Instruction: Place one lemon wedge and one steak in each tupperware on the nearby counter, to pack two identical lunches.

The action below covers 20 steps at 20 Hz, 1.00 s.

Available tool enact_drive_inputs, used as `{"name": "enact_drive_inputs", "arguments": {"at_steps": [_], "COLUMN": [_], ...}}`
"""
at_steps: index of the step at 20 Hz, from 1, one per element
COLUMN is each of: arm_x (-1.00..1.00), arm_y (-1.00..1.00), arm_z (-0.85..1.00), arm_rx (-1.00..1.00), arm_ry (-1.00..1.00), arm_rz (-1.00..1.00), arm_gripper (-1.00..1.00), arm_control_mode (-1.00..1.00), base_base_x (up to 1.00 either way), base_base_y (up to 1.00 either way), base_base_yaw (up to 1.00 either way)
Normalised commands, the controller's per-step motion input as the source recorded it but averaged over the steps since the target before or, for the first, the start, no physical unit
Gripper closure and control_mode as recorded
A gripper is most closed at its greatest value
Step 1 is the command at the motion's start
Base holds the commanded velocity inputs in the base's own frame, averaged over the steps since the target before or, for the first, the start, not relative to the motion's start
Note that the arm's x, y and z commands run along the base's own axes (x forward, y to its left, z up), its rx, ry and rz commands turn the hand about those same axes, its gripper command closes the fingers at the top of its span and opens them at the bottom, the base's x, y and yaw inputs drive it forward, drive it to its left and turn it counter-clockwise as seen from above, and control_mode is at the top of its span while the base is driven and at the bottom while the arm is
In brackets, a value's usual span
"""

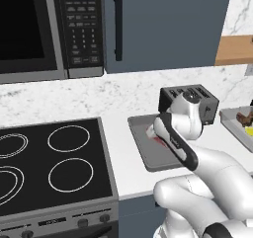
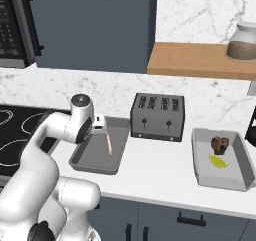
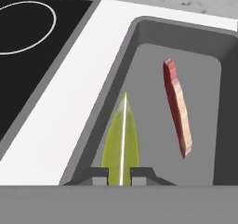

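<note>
End effector [image 3: 120,175] pinches a yellow-green lemon wedge [image 3: 121,144] between its tips, over the left tupperware [image 3: 111,107] on the white bench [image 3: 69,107] beside the stovetop [image 3: 32,51]. In the left base view the arm's wrist hides the end effector and wedge. A steak [image 3: 177,107] lies in that tray, seen edge-on; the arm covers part of it in the left base view. Second tupperware [image 2: 235,177], right of the toaster [image 2: 156,117], holds a steak [image 2: 220,144] and lemon wedge [image 2: 218,161]; left base view cuts it off at the frame edge.
</note>
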Motion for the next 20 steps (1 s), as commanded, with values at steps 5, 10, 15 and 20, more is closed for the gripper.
{"name": "enact_drive_inputs", "arguments": {"at_steps": [5, 10, 15, 20], "arm_x": [0.00, 0.13, 0.20, 0.19], "arm_y": [0.00, -0.02, -0.03, -0.01], "arm_z": [-0.34, -0.32, -0.25, -0.26], "arm_rx": [-0.05, -0.01, 0.00, 0.00], "arm_ry": [-0.13, -0.04, 0.00, 0.00], "arm_rz": [0.00, 0.00, 0.00, 0.00], "arm_gripper": [1.00, 1.00, 1.00, 1.00], "arm_control_mode": [-1.00, -1.00, -1.00, -1.00], "base_base_x": [0.00, 0.00, 0.00, 0.00], "base_base_y": [0.00, 0.00, 0.00, 0.00], "base_base_yaw": [0.00, 0.00, 0.00, 0.00]}}
